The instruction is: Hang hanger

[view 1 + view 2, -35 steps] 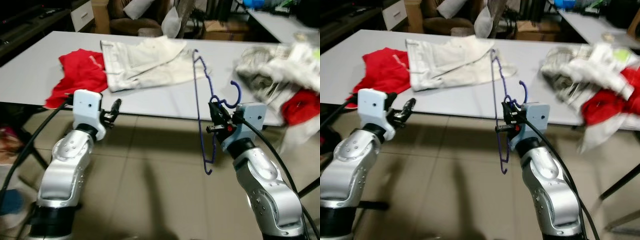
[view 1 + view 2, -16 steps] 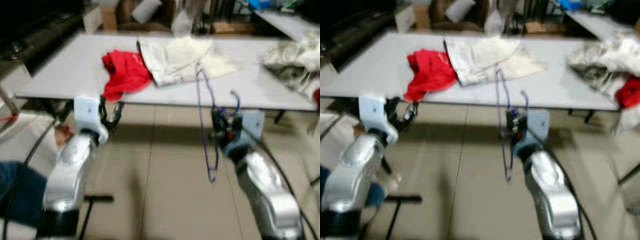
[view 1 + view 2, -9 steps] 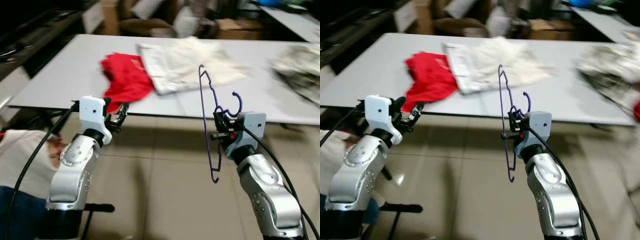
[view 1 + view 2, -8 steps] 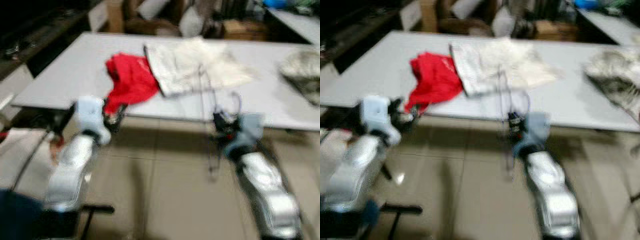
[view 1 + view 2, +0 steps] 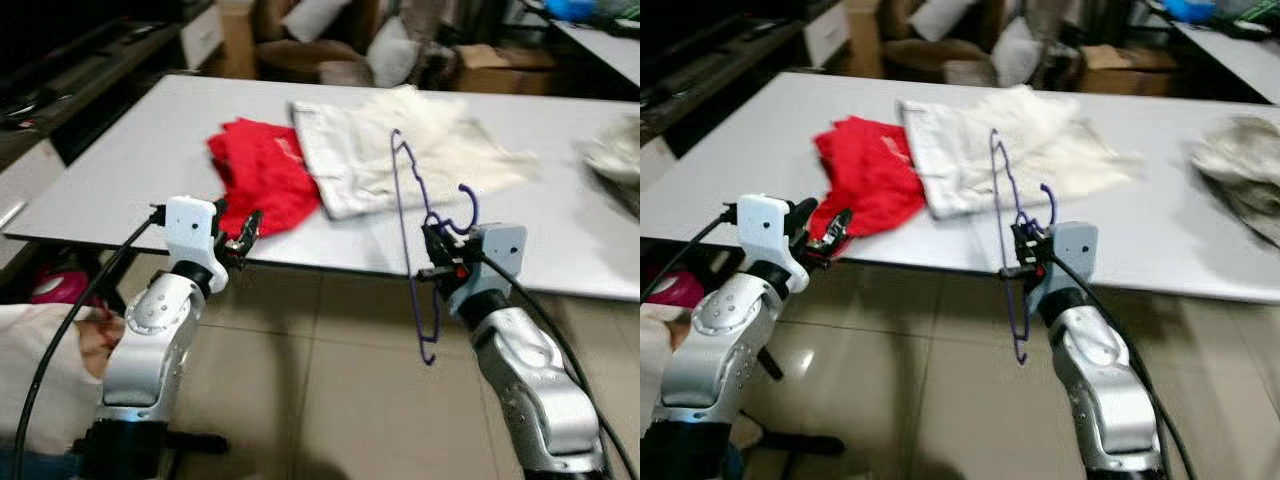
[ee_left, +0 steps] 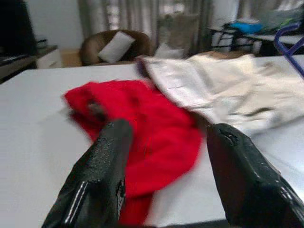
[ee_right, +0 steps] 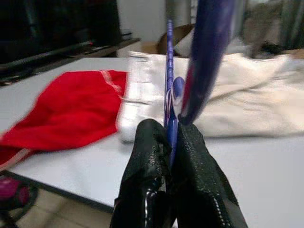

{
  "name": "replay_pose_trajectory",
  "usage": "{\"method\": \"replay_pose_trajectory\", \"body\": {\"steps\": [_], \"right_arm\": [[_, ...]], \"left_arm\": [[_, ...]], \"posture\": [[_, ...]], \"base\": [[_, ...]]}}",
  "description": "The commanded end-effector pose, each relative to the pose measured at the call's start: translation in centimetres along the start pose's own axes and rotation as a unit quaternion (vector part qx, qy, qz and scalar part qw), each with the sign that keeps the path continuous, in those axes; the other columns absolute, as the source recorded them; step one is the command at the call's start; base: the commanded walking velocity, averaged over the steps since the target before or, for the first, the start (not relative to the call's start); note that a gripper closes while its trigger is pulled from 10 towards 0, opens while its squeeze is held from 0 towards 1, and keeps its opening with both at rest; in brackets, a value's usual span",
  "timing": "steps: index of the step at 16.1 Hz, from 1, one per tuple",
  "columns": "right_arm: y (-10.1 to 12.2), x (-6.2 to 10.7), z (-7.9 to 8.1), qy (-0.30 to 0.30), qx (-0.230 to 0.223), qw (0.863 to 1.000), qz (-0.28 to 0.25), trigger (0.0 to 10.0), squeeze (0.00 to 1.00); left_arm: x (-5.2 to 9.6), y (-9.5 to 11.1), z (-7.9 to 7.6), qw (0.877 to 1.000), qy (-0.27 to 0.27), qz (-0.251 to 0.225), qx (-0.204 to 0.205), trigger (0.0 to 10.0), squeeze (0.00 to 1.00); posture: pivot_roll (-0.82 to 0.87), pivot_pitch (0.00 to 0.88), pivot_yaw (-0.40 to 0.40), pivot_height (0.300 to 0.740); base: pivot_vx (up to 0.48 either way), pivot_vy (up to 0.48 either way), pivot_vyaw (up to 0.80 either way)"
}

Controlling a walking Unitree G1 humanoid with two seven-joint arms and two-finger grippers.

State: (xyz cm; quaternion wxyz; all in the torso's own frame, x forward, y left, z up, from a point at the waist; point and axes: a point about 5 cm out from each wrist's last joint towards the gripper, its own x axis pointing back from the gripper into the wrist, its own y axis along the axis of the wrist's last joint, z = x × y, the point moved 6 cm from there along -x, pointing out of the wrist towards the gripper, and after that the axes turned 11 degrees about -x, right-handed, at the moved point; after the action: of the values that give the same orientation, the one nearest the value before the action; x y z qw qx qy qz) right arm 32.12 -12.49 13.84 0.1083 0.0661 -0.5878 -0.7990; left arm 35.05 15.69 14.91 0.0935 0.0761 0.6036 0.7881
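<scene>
A blue wire hanger [image 5: 408, 210] hangs upright in front of the table's near edge, its hook [image 5: 470, 203] curling over my right wrist. My right gripper [image 5: 432, 262] is shut on the hanger's wire just below the hook; in the right wrist view the fingers [image 7: 152, 156] are pressed onto the blue wire [image 7: 169, 71]. My left gripper [image 5: 245, 228] is held at the table's near edge beside a red garment [image 5: 262, 175]. Its fingers [image 6: 104, 161] stand open with nothing between them, pointing at the red garment [image 6: 142, 128].
The white table [image 5: 130, 160] stretches across in front of me, with a cream garment [image 5: 400, 145] beside the red one and a crumpled heap [image 5: 615, 160] at the right edge. An armchair with cushions [image 5: 320, 30] and a cardboard box [image 5: 495, 65] stand behind. Below lies tiled floor [image 5: 330, 380].
The whole picture has shifted and cleared of blur, so the camera moved. My right gripper keeps the same hold on the hanger, and my left gripper stays open.
</scene>
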Motion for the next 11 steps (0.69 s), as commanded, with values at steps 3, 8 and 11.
{"method": "replay_pose_trajectory", "body": {"steps": [3, 8, 11], "right_arm": [[0.5, -0.2, 0.3, 0.010, 0.010, 1.000, -0.004, 10.0, 0.00], [0.4, -0.3, 0.4, 0.012, 0.016, 1.000, -0.004, 10.0, 0.00], [0.3, -0.1, 0.4, 0.019, 0.019, 1.000, 0.000, 10.0, 0.00]], "left_arm": [[-0.1, 0.2, 0.0, 1.000, -0.003, -0.003, -0.005, 10.0, 0.00], [-0.1, 0.0, -1.3, 0.999, -0.037, -0.001, -0.001, 10.0, 0.00], [-0.1, -0.2, -2.2, 0.999, -0.053, 0.000, 0.006, 10.0, 0.00]], "posture": [[-0.07, 0.000, 0.009, 0.740], [-0.06, 0.000, 0.010, 0.740], [-0.07, 0.000, 0.010, 0.740]], "base": [[0.394, 0.000, -0.27], [0.388, 0.000, 0.00], [0.374, 0.000, -0.80]]}}
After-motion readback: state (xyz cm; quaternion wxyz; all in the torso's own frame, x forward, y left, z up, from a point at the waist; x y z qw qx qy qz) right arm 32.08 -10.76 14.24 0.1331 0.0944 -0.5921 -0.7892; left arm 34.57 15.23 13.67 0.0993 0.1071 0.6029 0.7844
